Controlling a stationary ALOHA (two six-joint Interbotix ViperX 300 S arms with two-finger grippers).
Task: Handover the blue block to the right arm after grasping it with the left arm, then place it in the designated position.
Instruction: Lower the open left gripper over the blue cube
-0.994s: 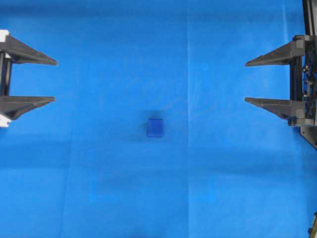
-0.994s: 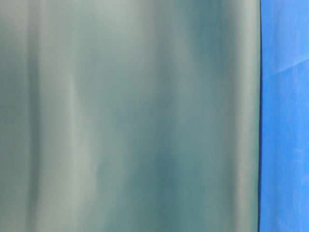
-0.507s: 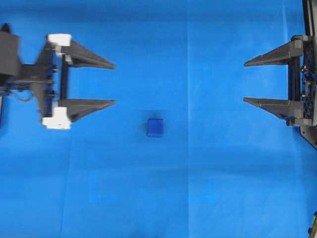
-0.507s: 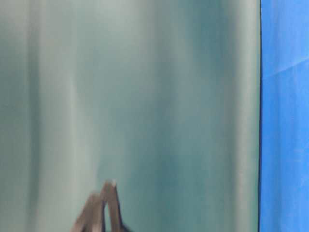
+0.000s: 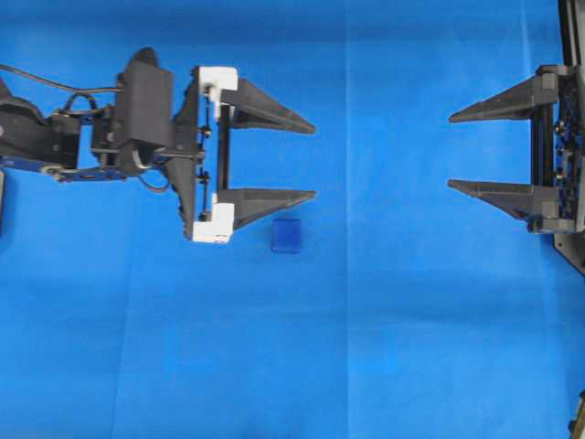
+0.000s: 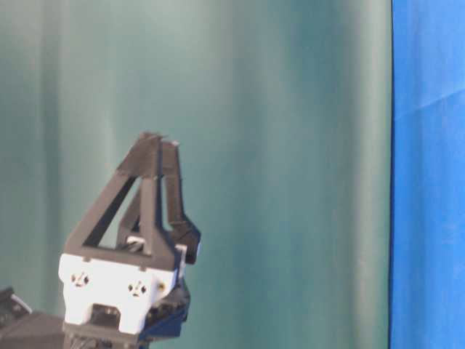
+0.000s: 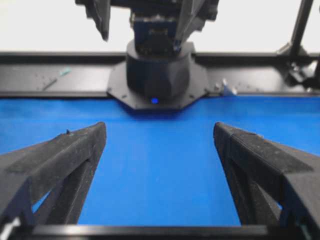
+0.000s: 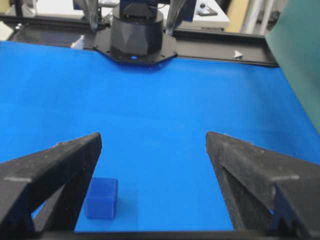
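- Blue block [image 5: 287,235] sits near the middle of the blue-clothed counter [image 5: 384,347], untouched.
- My left hand [image 5: 311,160] is spread wide and empty, its nearer finger [image 5: 265,198] just beside the block.
- My right hand [image 5: 452,151] waits at the counter's right edge, fully open, holding nothing.

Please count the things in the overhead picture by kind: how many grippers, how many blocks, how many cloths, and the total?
Grippers: 2, the left gripper and the right gripper, both open
Blocks: 1, the blue block
Cloths: 1, the blue cloth
Total: 4
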